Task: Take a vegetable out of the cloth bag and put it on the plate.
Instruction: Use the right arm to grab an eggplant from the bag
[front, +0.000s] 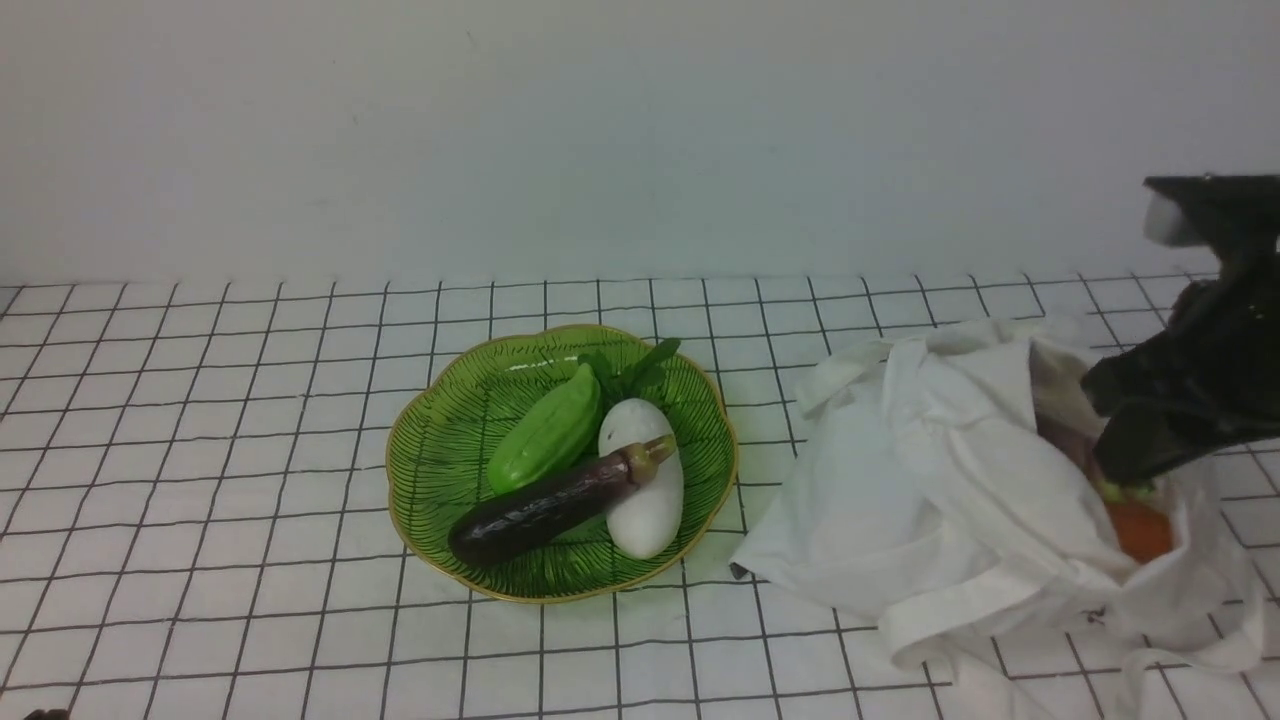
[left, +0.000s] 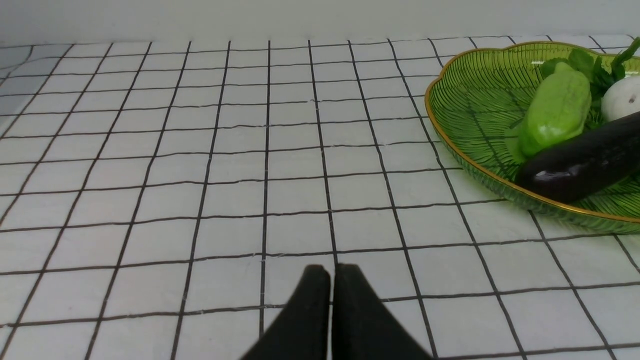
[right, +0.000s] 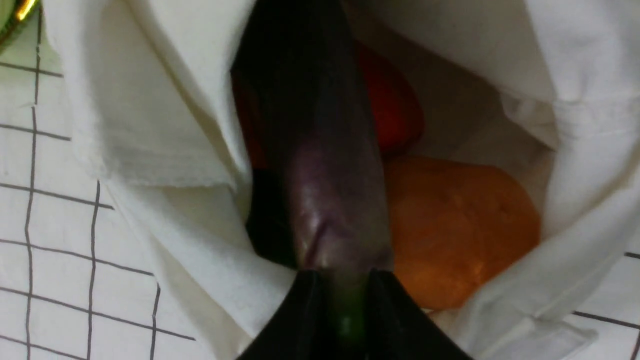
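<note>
Bag (front: 930, 470), 3 o'clock: eggplant (right: 330, 200), stem pinched by right gripper (right: 345, 285), beside orange one (right: 460, 230). Plate (front: 440, 470): several vegetables (front: 545, 440). Left gripper (left: 330, 272) closed, empty.

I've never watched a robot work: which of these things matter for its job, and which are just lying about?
In the job: short eggplant, gripped by the right gripper; cloth bag; plate.
Just lying about: long eggplant, green gourd, white vegetable on the plate; orange vegetable in the bag.

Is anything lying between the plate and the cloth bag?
Nothing. In the front view, only a narrow strip of bare tiled table separates the right edge of the plate from the cloth bag.
</note>
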